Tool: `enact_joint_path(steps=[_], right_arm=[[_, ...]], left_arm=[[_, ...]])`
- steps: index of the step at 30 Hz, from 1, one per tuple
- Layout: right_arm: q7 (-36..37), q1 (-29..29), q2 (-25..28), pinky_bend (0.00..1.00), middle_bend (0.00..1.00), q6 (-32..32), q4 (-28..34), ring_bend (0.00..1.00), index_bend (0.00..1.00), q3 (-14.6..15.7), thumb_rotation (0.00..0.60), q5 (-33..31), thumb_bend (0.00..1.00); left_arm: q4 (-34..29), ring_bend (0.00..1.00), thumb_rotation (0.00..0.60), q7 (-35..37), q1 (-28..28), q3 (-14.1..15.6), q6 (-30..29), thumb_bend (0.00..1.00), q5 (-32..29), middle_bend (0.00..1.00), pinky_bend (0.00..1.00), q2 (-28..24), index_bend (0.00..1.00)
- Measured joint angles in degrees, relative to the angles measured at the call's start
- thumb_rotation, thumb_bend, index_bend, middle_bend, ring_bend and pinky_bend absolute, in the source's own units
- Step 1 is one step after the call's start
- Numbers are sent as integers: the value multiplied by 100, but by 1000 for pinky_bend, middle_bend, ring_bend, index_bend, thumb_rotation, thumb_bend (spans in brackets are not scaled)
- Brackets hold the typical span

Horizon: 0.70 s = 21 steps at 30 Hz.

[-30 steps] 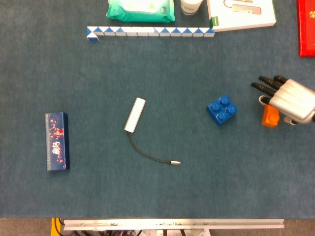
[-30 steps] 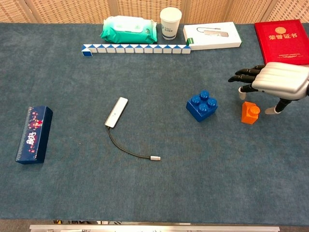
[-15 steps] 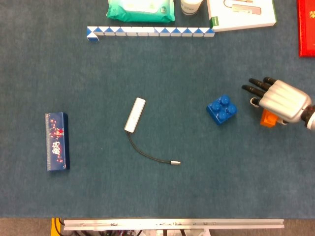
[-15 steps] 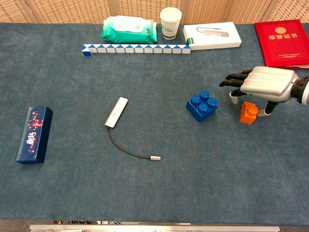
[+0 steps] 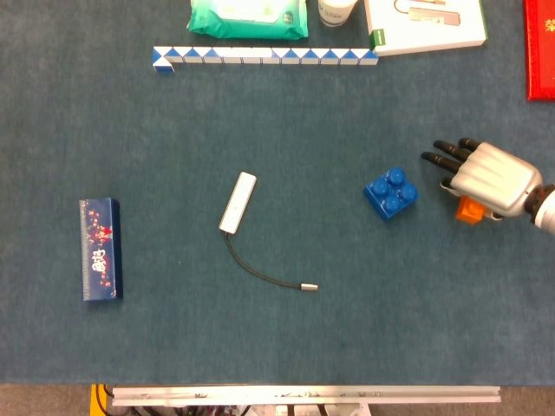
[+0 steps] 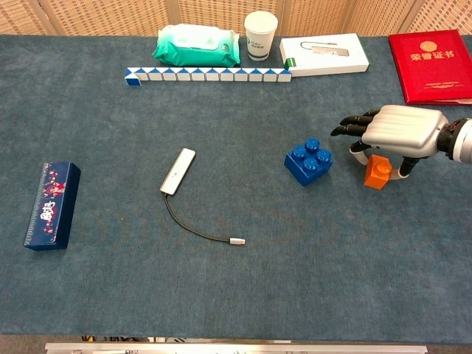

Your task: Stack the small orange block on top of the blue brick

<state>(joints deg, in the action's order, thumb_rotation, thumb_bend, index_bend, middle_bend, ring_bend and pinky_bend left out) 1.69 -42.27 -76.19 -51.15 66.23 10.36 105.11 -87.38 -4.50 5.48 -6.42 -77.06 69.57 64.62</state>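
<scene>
The blue brick [image 5: 390, 192] [image 6: 308, 161] sits studs-up on the blue-grey cloth, right of centre. The small orange block [image 5: 468, 211] [image 6: 377, 173] stands on the cloth just to its right. My right hand [image 5: 486, 178] [image 6: 398, 131] hovers directly over the orange block, palm down, dark fingers stretched toward the blue brick. In the chest view the thumb hangs down on the block's right side and a finger on its left, with the block between them and not clearly gripped. The head view shows only an edge of the block under the hand. My left hand shows in neither view.
A white adapter with a black cable [image 5: 238, 202] lies mid-table and a dark blue box [image 5: 100, 249] at the left. Along the far edge are a blue-white segmented strip [image 5: 264, 55], a green wipes pack [image 6: 196, 43], a paper cup [image 6: 260, 34], a white box [image 6: 324, 53] and a red booklet [image 6: 435, 65].
My right hand has moved left and lower, coming over the orange block and nearer the blue brick. The block has shifted slightly left.
</scene>
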Motion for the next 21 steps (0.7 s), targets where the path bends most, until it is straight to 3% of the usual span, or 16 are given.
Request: enact_joint_path(steps=[9, 21], right_arm=[[-63, 44, 10, 216, 125, -58, 26, 11, 665, 19, 600, -107, 132], [-14, 81, 129, 216, 138, -200, 218, 11, 695, -17, 600, -226, 133]], left_arm=[[-18, 294, 600, -3, -1, 5, -4, 49, 6, 395, 449, -9, 385], [-31, 294, 600, -6, 10, 8, 37, 49, -23, 394, 449, -25, 385]])
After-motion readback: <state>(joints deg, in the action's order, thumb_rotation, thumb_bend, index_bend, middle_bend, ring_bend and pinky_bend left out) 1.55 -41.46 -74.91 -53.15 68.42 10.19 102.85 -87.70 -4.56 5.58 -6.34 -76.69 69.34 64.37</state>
